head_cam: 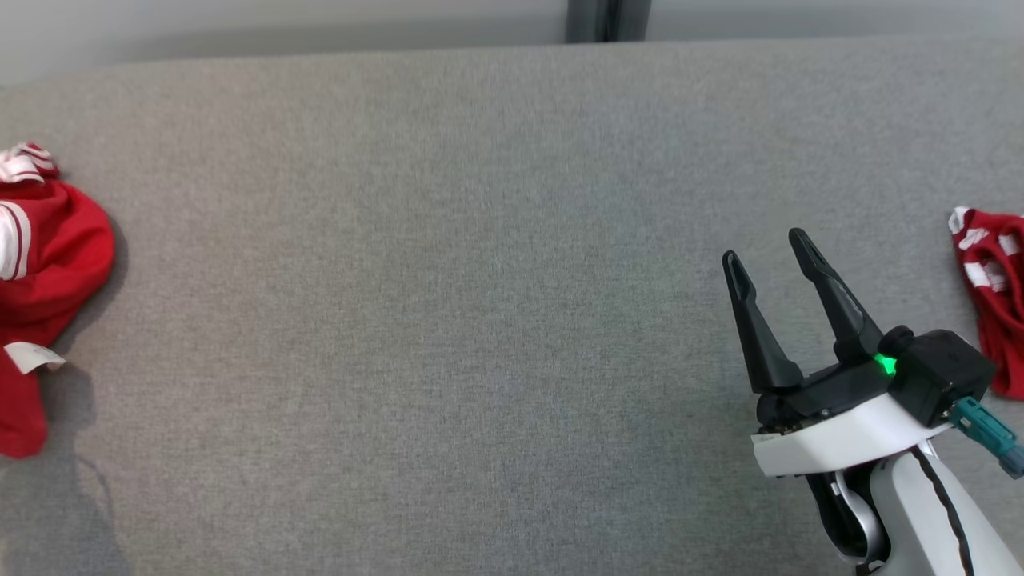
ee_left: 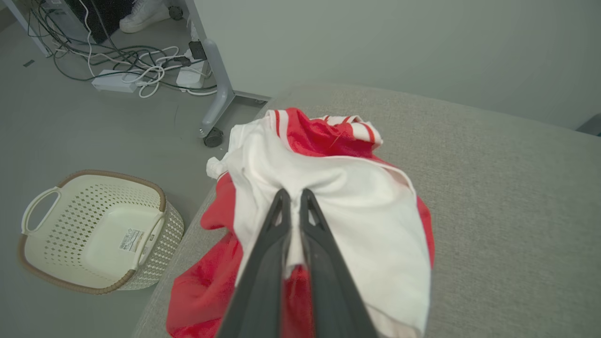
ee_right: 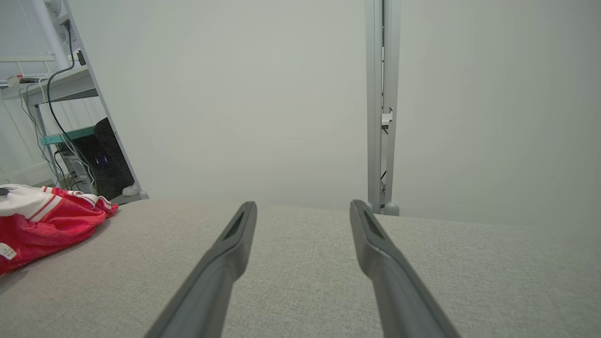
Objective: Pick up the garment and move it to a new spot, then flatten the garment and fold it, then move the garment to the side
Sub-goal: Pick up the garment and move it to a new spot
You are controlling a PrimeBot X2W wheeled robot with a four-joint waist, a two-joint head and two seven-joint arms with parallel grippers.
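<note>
From the head, two red-and-white pieces lie on the grey table (head_cam: 480,280): the garment (head_cam: 48,264) at its left edge and a second garment (head_cam: 996,296) at its right, near the one right gripper (head_cam: 766,248), whose fingers are spread and hold nothing. From the left wrist, the left gripper (ee_left: 295,193) is clenched on a white fold of the garment at the table's corner, and one basket (ee_left: 166,234) stands on the floor. From the right wrist, two parted fingers hang above the table, with the garment at far left.

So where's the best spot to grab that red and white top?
Grab the bunched white fold on top of the garment, coming down from above. It stands up off the grey surface, so thin fingers can pinch it without scraping underneath. The left gripper is shut on that fold.
</note>
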